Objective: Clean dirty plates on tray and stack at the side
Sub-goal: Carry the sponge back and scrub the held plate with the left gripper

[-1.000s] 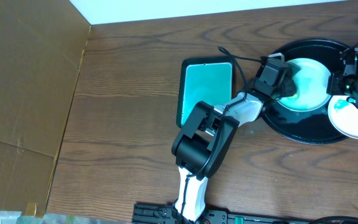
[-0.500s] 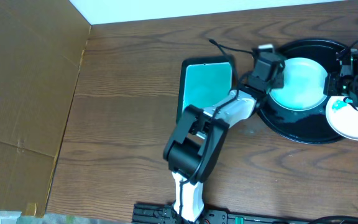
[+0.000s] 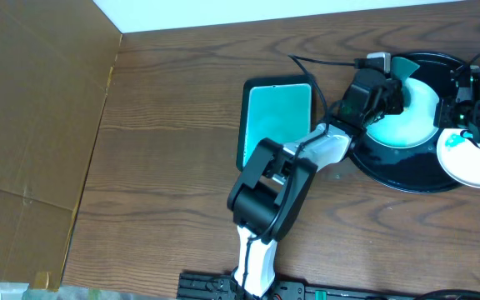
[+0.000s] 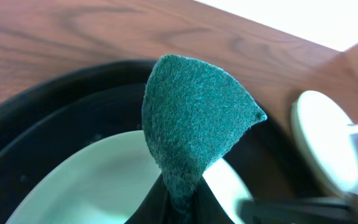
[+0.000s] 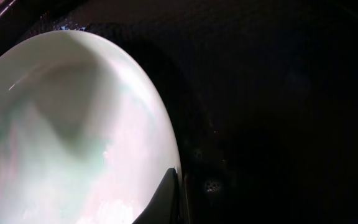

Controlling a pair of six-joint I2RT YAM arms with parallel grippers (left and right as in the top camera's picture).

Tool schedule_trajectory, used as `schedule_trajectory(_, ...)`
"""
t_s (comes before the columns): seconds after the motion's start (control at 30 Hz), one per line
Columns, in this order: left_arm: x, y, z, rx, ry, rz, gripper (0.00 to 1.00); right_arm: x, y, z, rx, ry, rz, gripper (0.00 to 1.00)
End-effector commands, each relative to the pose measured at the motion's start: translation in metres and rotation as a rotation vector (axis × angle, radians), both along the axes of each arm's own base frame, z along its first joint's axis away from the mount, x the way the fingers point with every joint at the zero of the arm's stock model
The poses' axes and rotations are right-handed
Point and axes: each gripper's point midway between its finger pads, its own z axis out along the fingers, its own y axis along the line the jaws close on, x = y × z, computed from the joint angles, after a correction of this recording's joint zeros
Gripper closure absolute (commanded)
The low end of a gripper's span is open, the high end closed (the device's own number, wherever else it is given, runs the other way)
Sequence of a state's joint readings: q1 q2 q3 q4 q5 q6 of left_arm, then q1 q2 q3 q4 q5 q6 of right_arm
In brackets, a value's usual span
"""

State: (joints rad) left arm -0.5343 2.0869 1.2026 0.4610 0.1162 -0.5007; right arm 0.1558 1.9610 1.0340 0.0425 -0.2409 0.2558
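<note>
A white plate (image 3: 408, 118) with a teal sheen lies on the black tray (image 3: 407, 177). My left gripper (image 3: 392, 81) hovers over the plate's far left edge, shut on a teal scrub pad (image 3: 403, 66). In the left wrist view the pad (image 4: 194, 121) sticks up from the gripper (image 4: 180, 196), above the plate (image 4: 98, 183). My right gripper (image 3: 455, 113) is shut on the plate's right rim. The right wrist view shows one dark finger (image 5: 166, 196) lying over that rim (image 5: 166, 143). A second plate (image 3: 475, 163) with a teal smear overlaps the tray's right edge.
A small rectangular teal dish (image 3: 277, 121) sits left of the tray, under the left arm's forearm (image 3: 327, 146). Brown cardboard (image 3: 32, 125) covers the table's left side. A black cable (image 3: 323, 67) runs to the left wrist.
The left gripper drew the pad back to the plate's left edge, then swung toward the far edge with the pad raised. The right gripper and both plates shifted slightly left.
</note>
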Motion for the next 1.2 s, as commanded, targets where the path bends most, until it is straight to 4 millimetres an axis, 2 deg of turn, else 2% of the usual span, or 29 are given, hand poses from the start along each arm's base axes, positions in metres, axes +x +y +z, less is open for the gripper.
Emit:
schedule_trajectory(0.0,0.014,0.032,-0.027,0.098,-0.004,0.156,0.93,-0.004,-0.002,-0.009,-0.016,0.03,-0.008,0.99)
schedule_trajectory(0.1,0.018,0.044,-0.038,0.177,-0.022,0.167,0.93,-0.004,-0.002,-0.01,-0.016,0.033,-0.008,0.99)
schedule_trajectory(0.3,0.022,0.062,-0.048,0.343,-0.058,0.096,0.93,-0.007,-0.002,-0.012,-0.018,0.045,-0.008,0.99)
schedule_trajectory(0.4,0.024,0.081,-0.053,0.454,-0.069,0.105,0.93,-0.007,-0.002,-0.012,-0.019,0.047,-0.008,0.99)
schedule_trajectory(0.5,0.029,0.1,-0.047,0.552,-0.095,0.17,0.92,-0.008,-0.002,-0.013,-0.02,0.052,-0.008,0.99)
schedule_trajectory(0.57,0.031,0.103,-0.034,0.568,-0.119,0.183,0.93,-0.008,-0.003,-0.013,-0.02,0.054,-0.008,0.99)
schedule_trajectory(0.67,0.029,0.091,-0.011,0.532,-0.154,0.163,0.93,-0.009,-0.003,-0.013,-0.02,0.055,-0.008,0.99)
schedule_trajectory(0.77,0.012,0.053,0.004,0.434,-0.149,0.018,0.93,-0.009,-0.003,-0.013,-0.02,0.055,-0.008,0.99)
schedule_trajectory(0.87,-0.016,0.014,-0.004,0.332,-0.087,-0.159,0.93,-0.008,-0.003,-0.013,-0.02,0.054,-0.008,0.99)
schedule_trajectory(0.97,-0.038,-0.004,-0.021,0.282,0.012,-0.223,0.93,-0.009,-0.003,-0.013,-0.02,0.054,-0.008,0.99)
schedule_trajectory(1.07,-0.055,-0.009,-0.037,0.305,0.077,-0.251,0.93,-0.009,-0.003,-0.013,-0.02,0.054,-0.008,0.99)
schedule_trajectory(1.17,-0.051,0.002,-0.05,0.362,0.089,-0.2,0.93,-0.009,-0.003,-0.013,-0.02,0.054,-0.008,0.99)
